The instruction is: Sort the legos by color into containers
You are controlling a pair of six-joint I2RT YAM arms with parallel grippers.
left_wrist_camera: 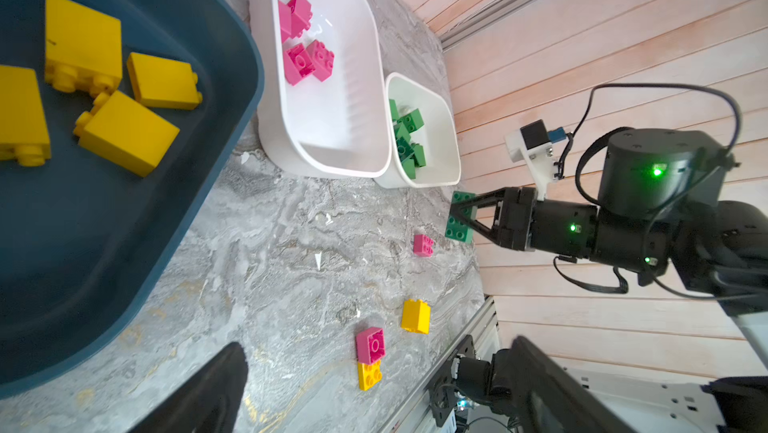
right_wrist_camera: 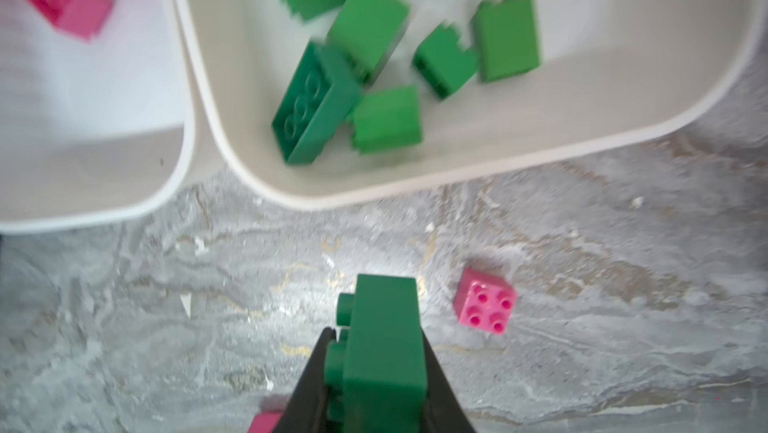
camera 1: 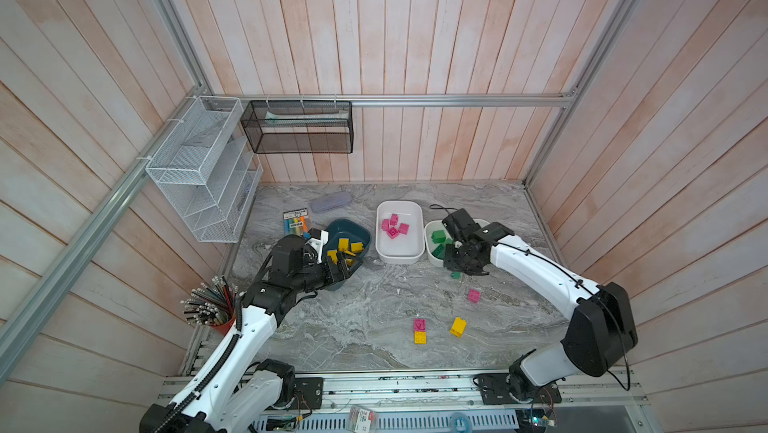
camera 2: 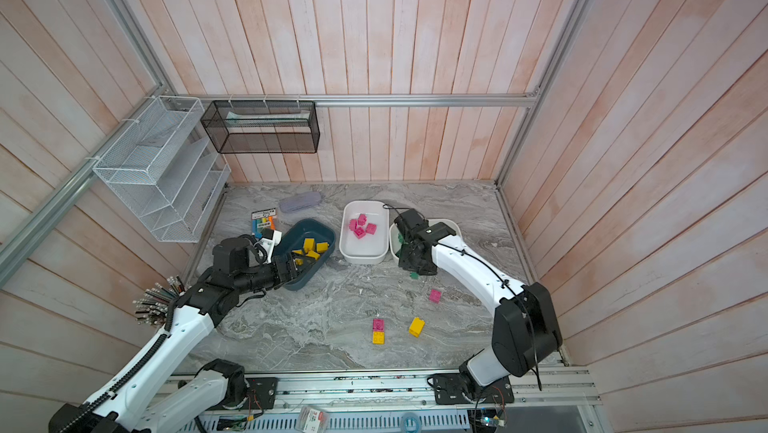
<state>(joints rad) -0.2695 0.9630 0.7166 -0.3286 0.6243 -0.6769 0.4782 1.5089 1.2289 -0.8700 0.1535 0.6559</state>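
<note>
My right gripper (camera 1: 458,271) is shut on a dark green lego (right_wrist_camera: 384,348) and holds it well above the table in front of the right white container (camera 1: 432,261), where several green legos (camera 1: 437,237) lie. The middle white container (camera 1: 399,258) has several pink legos (camera 1: 394,227). Over the near end of the teal container (camera 1: 332,228), which has several yellow legos (camera 1: 344,245), my left gripper (camera 1: 343,264) stands open and empty. Loose on the table are a pink lego (camera 1: 473,295), a yellow lego (camera 1: 458,326), and a pink lego (camera 1: 419,324) touching a yellow one (camera 1: 419,338).
A marker pack (camera 1: 296,221) and a greyish oblong case (camera 1: 331,201) lie behind the teal container. A cup of pencils (camera 1: 216,306) stands at the left edge beside my left arm. A white wire rack (camera 1: 199,169) and a black mesh basket (camera 1: 299,127) hang on the walls.
</note>
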